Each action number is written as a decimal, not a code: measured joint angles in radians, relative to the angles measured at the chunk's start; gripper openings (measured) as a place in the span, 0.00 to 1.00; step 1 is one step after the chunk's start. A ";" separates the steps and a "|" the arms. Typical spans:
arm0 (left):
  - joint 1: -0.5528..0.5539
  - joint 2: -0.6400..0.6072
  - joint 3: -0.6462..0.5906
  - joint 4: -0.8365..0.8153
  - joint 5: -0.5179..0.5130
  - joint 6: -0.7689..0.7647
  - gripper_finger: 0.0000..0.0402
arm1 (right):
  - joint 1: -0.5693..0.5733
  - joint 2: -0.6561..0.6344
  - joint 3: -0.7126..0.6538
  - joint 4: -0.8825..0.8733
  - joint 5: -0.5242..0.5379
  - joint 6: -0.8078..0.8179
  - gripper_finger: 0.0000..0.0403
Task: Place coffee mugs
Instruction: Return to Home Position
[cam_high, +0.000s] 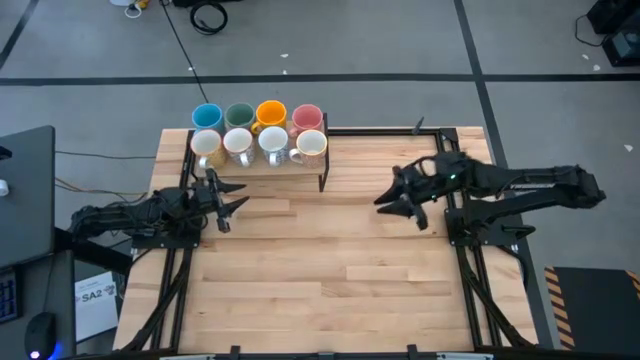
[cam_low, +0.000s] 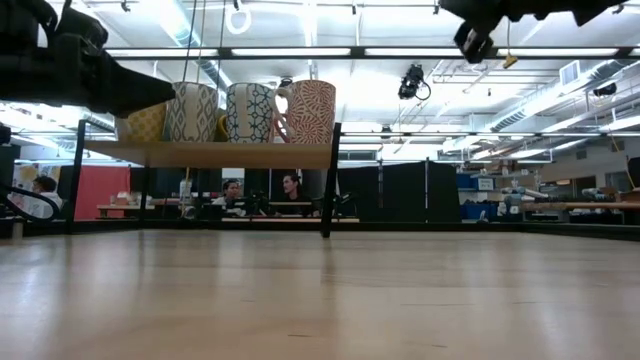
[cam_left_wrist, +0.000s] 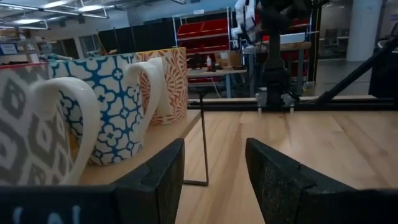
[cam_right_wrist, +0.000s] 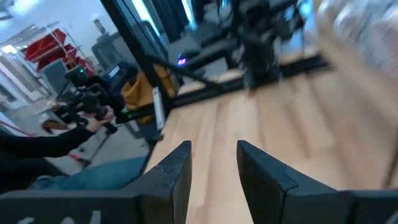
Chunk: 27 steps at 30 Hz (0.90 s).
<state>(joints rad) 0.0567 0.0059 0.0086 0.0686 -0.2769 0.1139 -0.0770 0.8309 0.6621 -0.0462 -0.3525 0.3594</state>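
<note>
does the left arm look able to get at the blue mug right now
Probably not straight on: the blue mug stands in the back row on the shelf, with a white mug right in front of it, between it and the open left gripper. From above the way looks free.

Eight upright coffee mugs (cam_high: 272, 140), apparently shelved

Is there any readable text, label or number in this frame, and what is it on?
"SA2", as far as it can be read: on a white sheet beside the table; its smaller print is unreadable.
Pale marks on the left gripper body: cut off, unreadable.
Mugs: patterns only, no words.
</note>
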 joint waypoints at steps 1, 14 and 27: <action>0.003 0.000 0.000 -0.001 0.001 0.000 0.44 | -0.017 -0.022 0.000 -0.002 -0.007 -0.034 0.33; 0.008 0.000 -0.001 -0.009 -0.015 0.007 0.44 | -0.193 -0.259 -0.141 -0.095 0.000 -0.163 0.33; 0.008 0.000 -0.001 -0.011 -0.017 0.011 0.44 | -0.293 -0.569 -0.456 0.093 -0.027 -0.048 0.33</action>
<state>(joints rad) 0.0647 0.0059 0.0074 0.0578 -0.2943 0.1246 -0.3704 0.2616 0.2064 0.0468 -0.3790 0.3119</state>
